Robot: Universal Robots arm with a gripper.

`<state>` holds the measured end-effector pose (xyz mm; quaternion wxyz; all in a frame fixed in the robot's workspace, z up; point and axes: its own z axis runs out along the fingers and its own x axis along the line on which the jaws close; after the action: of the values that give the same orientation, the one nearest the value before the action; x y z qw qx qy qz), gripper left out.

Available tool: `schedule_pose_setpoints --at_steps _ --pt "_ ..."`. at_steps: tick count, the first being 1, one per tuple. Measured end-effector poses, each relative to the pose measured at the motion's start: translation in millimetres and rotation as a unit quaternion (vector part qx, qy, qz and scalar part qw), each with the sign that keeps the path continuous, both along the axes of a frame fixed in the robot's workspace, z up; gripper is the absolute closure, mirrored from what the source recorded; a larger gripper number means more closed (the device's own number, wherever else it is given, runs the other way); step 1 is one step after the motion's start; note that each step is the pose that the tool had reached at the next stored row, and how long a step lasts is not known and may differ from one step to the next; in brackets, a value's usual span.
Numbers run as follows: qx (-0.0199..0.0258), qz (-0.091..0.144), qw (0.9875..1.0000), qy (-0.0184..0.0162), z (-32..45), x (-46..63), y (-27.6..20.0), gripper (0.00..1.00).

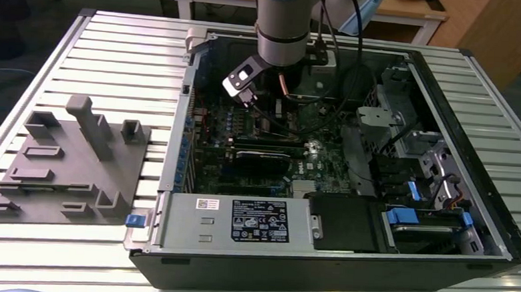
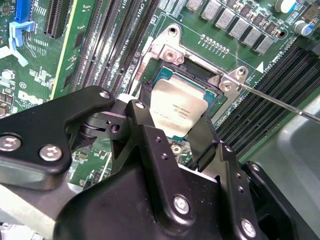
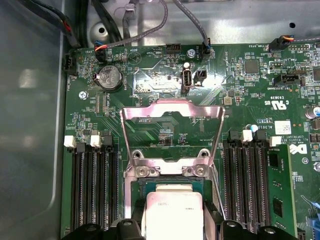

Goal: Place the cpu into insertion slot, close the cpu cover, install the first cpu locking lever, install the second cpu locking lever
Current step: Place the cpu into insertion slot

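Observation:
My gripper [image 2: 175, 109] is shut on the cpu [image 2: 176, 112], a silvery square chip held by two opposite edges between the black fingers [image 2: 204, 134]. The chip hangs just over the insertion slot [image 2: 196, 75], whose dark socket and metal rim show beyond it; I cannot tell whether it touches the socket. In the first wrist view the cpu [image 3: 172, 210] sits low between the fingers, and the cpu cover [image 3: 171, 106] stands flipped open behind the slot [image 3: 149, 186]. A thin locking lever [image 2: 280, 103] sticks out sideways, unlatched. In the exterior view the arm [image 1: 285, 27] reaches down into the open computer case [image 1: 326, 256].
Black memory slots [image 3: 92, 185] flank the socket on both sides, with a coin cell [image 3: 108, 78] and cables [image 3: 150, 30] beyond. The case walls, power supply [image 1: 238, 220] and drive bays [image 1: 418, 194] hem the arm in. A grey holder block [image 1: 67, 163] lies on the slatted table.

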<state>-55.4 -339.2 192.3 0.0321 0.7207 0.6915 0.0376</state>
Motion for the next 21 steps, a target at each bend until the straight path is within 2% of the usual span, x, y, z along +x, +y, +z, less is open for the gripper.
schedule_pose_setpoints --at_steps 21 --pt "0.0006 0.0 1.0 -0.0002 -0.6 0.1 0.2 0.46"
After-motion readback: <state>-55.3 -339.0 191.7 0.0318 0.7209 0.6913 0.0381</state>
